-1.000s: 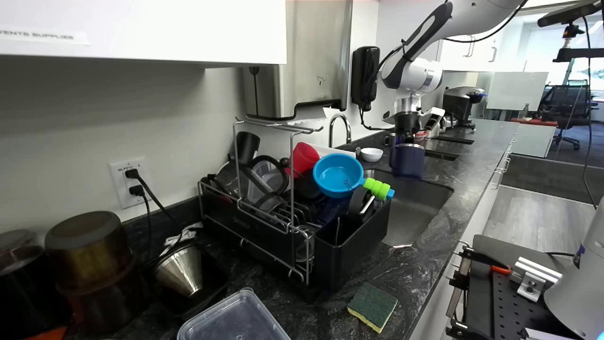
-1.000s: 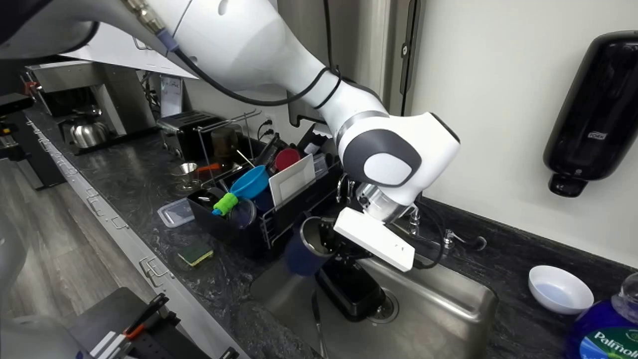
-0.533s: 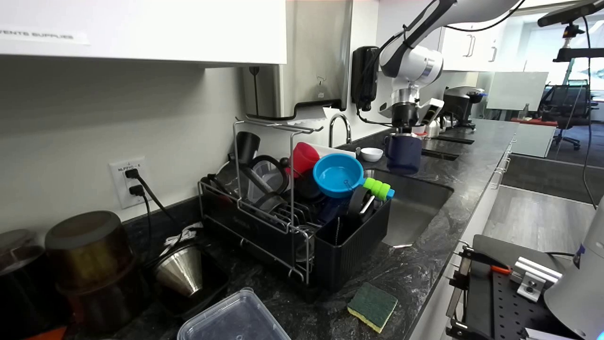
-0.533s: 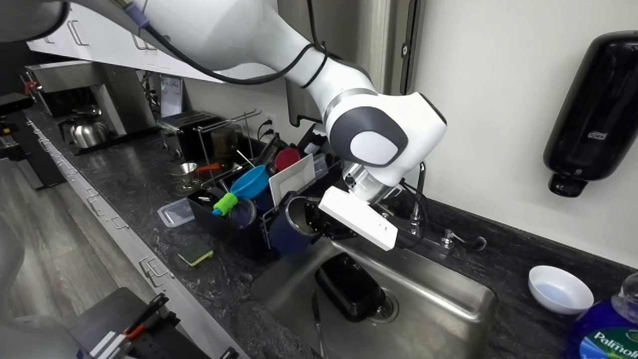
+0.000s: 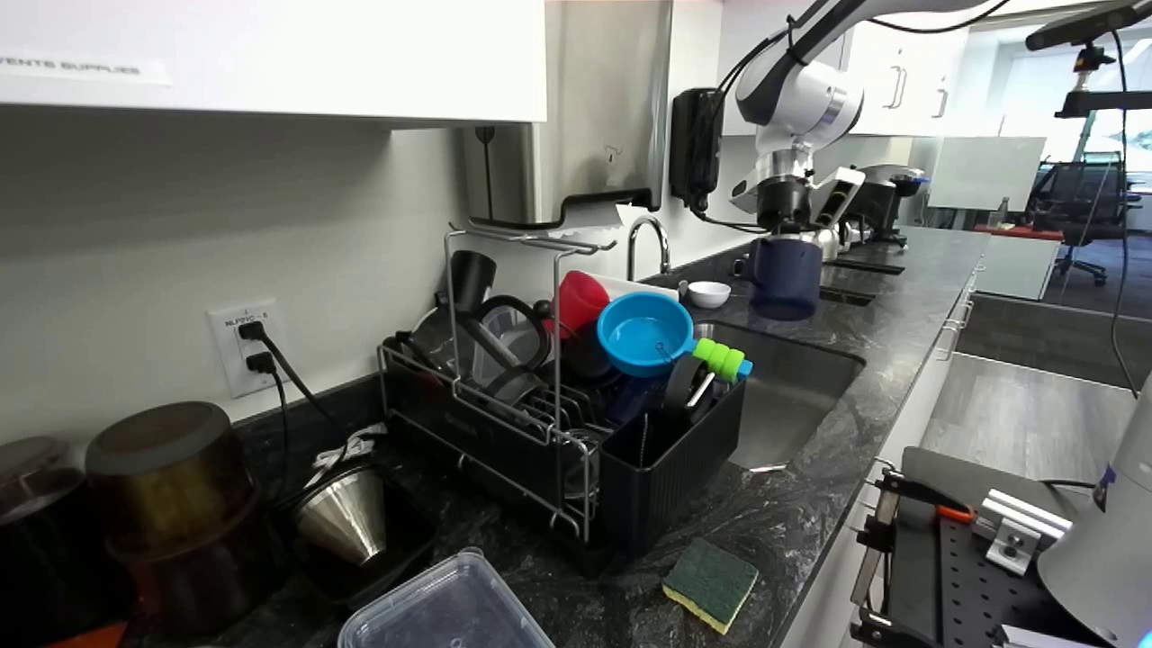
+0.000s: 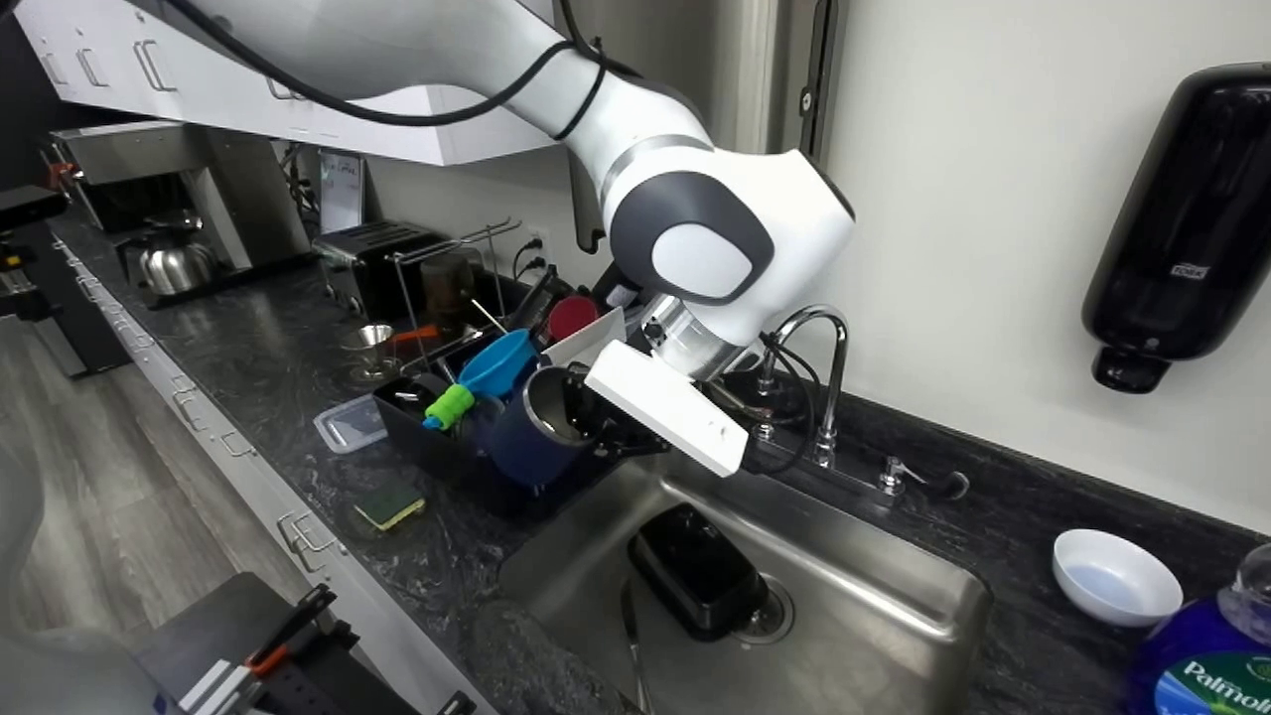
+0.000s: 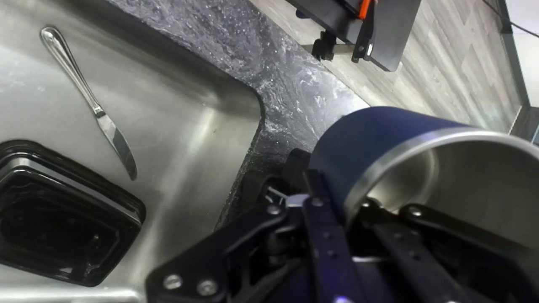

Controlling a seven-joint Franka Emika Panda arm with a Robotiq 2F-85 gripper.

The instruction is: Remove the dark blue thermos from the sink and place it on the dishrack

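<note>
The dark blue thermos [image 5: 785, 283] is a mug-like cup with a steel rim and a handle. It also shows in an exterior view [image 6: 531, 437] and in the wrist view [image 7: 366, 136]. My gripper [image 7: 341, 189] is shut on its wall at the rim, one finger inside and one outside. The thermos hangs in the air, mouth up, tilted in the wrist view. In an exterior view [image 6: 586, 402] the gripper and thermos overlap the near end of the dishrack [image 6: 422, 447]. The dishrack [image 5: 670, 477] is full of dishes. The steel sink [image 6: 854, 606] lies below and beside.
A black container [image 6: 695, 571] and a knife [image 7: 99, 111] lie in the sink. A faucet [image 6: 839, 372] stands behind it. A blue pan [image 5: 643, 333] with a green handle sticks out of the rack. A sponge [image 5: 711, 580] and a white bowl [image 6: 1117, 576] are on the counter.
The arm has lifted the thermos higher and carried it from above the sink toward the dishrack. The gripper has stayed shut on it.
</note>
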